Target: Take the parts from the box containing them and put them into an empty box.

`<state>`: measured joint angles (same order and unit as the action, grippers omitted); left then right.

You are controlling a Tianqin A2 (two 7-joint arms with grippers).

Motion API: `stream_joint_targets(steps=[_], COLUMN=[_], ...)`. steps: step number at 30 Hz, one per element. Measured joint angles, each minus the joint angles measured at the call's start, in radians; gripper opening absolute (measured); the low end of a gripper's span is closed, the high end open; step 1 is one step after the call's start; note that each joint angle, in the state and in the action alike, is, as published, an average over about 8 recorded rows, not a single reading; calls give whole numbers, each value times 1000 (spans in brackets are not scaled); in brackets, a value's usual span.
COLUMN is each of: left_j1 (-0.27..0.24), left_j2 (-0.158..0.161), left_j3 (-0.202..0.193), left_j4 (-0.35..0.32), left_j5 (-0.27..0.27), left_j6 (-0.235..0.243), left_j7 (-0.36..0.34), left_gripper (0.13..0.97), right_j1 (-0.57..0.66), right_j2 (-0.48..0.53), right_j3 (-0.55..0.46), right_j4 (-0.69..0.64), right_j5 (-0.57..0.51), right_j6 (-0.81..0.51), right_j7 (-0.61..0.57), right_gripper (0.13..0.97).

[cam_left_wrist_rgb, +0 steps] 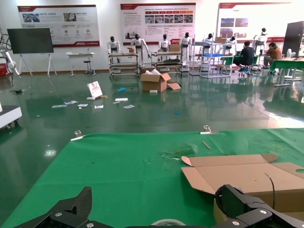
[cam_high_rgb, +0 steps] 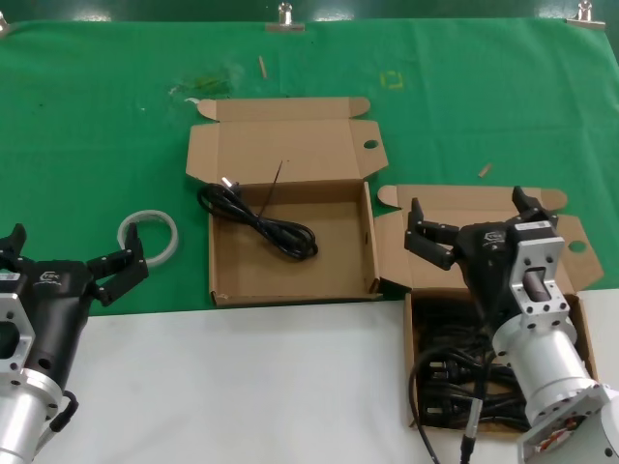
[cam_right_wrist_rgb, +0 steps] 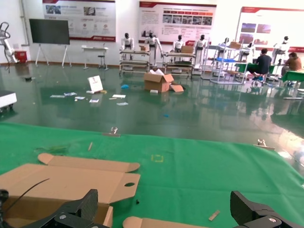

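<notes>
Fingers of right gripper (cam_high_rgb: 476, 220) spread wide, holding nothing, positioned above near-right box (cam_high_rgb: 577, 307). That box holds tangled pile of black power cords (cam_high_rgb: 455, 372). Second box (cam_high_rgb: 290, 235), centre of green cloth (cam_high_rgb: 97, 126), lid open, contains single cord (cam_high_rgb: 259, 222) lying at its left side. Left gripper (cam_high_rgb: 70, 257) fingers spread, empty, parked near left beside tape ring (cam_high_rgb: 150, 236).

- both boxes, the one left of the right gripper (cam_high_rgb: 288, 227) and the one under it (cam_high_rgb: 416, 319), look like matt brown corrugated cardboard
- cords (cam_high_rgb: 455, 382) are black rubber, slight sheen
- tablecloth (cam_high_rgb: 97, 126) is matt green cloth
</notes>
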<state>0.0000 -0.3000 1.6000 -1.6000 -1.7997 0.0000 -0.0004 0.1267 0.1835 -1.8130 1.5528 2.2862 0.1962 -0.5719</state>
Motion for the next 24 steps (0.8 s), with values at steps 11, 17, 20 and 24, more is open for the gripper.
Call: stream_joint_targets(steps=[11, 17, 20, 24], left_j1=[0, 0, 0, 0], left_j2=[0, 0, 0, 0], left_j3=[0, 0, 0, 0], left_j4=[0, 0, 0, 0], left_j5=[0, 0, 0, 0], left_j6=[0, 0, 0, 0], left_j7=[0, 0, 0, 0], left_gripper=[965, 965, 965, 965], right_j1=[-36, -56, -66, -79], right_j2=[0, 0, 0, 0], right_j3=[61, 95, 111, 134], right_j4=[14, 21, 25, 30], right_j5=[-140, -216, -254, -305], right_j6=[-56, -87, -102, -123], right_j7=[164, 253, 298, 359], right_gripper=[966, 966, 966, 966])
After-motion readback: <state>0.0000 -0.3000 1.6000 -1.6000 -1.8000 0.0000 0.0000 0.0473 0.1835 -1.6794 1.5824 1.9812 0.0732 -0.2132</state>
